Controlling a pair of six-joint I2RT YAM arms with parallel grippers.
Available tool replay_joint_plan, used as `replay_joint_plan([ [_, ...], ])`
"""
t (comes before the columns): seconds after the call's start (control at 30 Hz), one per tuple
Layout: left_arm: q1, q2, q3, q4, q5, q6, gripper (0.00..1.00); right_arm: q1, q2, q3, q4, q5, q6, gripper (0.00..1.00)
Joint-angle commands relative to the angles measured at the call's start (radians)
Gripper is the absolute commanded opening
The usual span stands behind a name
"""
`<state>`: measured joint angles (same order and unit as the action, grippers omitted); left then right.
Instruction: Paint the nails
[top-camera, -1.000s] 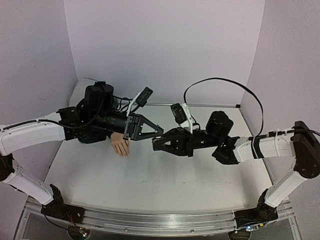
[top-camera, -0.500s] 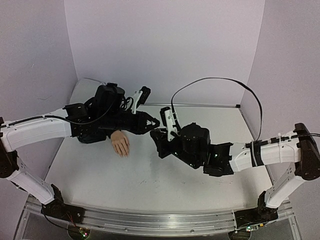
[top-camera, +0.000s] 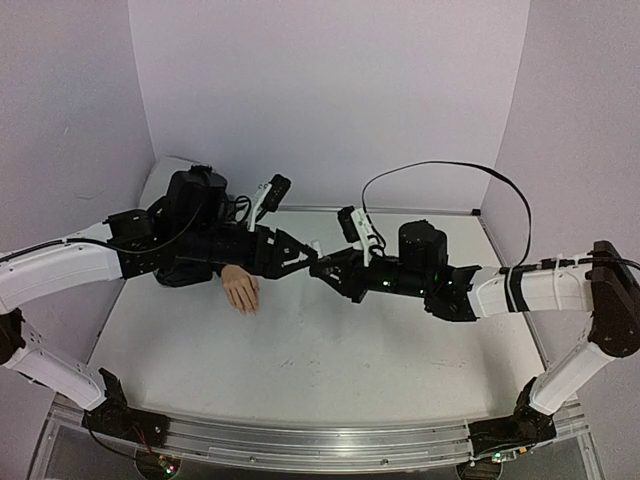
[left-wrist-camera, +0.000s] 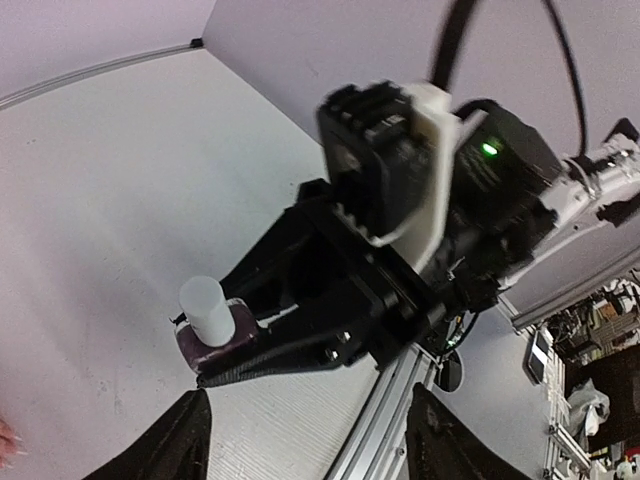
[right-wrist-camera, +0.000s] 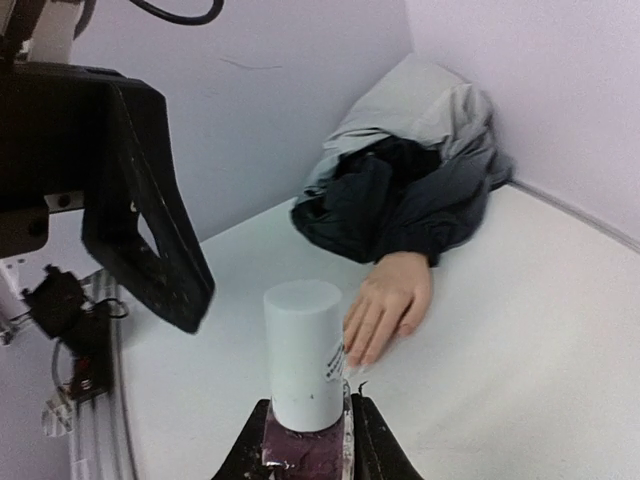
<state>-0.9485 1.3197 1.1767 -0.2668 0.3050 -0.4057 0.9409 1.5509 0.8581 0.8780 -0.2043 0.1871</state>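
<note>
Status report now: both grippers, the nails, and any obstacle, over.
Left gripper open beside the cap. Right gripper shut on polish bottle, cap on. Nails apart from both grippers. Path to hand clear.

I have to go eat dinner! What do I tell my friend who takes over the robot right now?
Left gripper: open, empty, facing the bottle.
Right gripper: shut on the nail-polish bottle, upright, white cap on.
Mannequin hand: flat on the table beyond the bottle; nails too small to judge.
Done: bottle gripped.
Left: take the cap off, paint the nails.
</note>
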Motion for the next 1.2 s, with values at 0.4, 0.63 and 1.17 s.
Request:
replay_joint_plan([
  [0.4,-0.002,0.003,0.004,0.177,0.290,-0.002,0.38,-0.077,-0.046,-0.027,0.285,-0.731,0.202,0.00],
  [0.63,-0.004,0.021,0.004,0.180,0.299,0.001,0.18,-0.077,-0.035,-0.020,0.286,-0.676,0.201,0.00],
  [1.17,0.025,0.077,0.064,-0.090,-0.192,-0.122,0.00,0.228,-0.021,0.131,-0.185,1.260,-0.115,0.00],
])
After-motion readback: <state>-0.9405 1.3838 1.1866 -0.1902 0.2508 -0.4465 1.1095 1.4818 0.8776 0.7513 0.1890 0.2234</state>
